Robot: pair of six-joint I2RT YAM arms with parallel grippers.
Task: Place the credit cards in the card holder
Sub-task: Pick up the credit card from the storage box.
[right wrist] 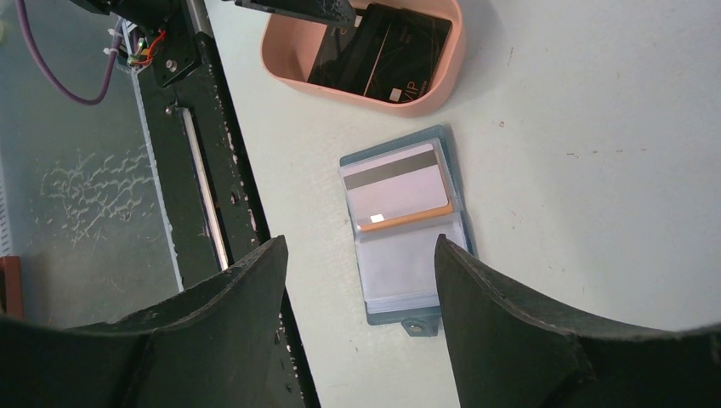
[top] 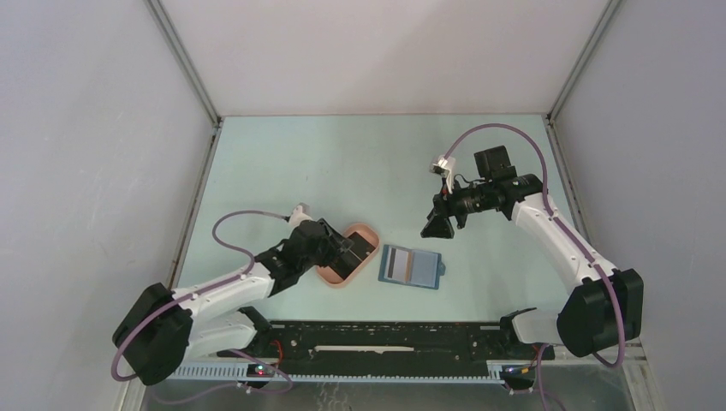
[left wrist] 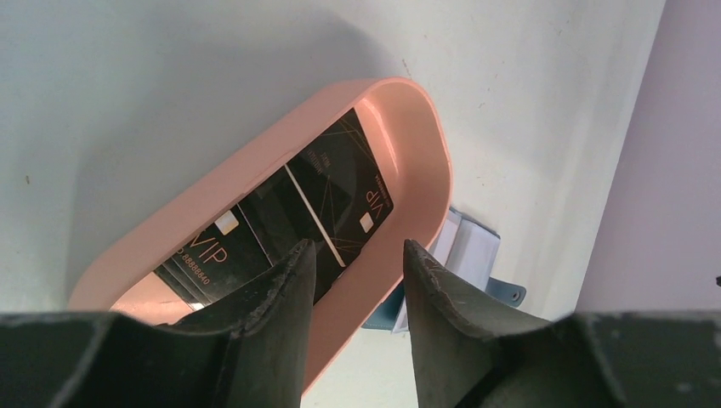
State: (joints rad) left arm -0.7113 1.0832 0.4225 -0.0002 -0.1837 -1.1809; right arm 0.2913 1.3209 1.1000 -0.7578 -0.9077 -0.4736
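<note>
- Left gripper (left wrist: 355,270) first: it hangs low over the near end of the pink oval tray (left wrist: 414,136). One finger (left wrist: 293,285) sits above the black credit cards (left wrist: 336,191) and the other finger is at the tray's rim.
- Its jaws stand apart with a clear gap, and I see nothing pinched between them.
- Those black cards, lettered "VIP" in gold, lie overlapped inside the tray with their long sides running across its width.
- From above, the tray's long axis runs on a diagonal, from near-left to far-right.
- Just right of the tray, and apart from it, the blue card holder (top: 424,268) lies opened flat on the pale table (top: 342,163). Its long axis runs left to right, and its snap tab (right wrist: 414,325) points away from the tray.
- A whitish card (right wrist: 400,191) sits in the half nearer the tray. Its long axis runs across the holder's, and its dark stripe is on the tray side.
- Up above the holder my right gripper (right wrist: 359,248) hovers with its jaws spread wide, holding nothing.
</note>
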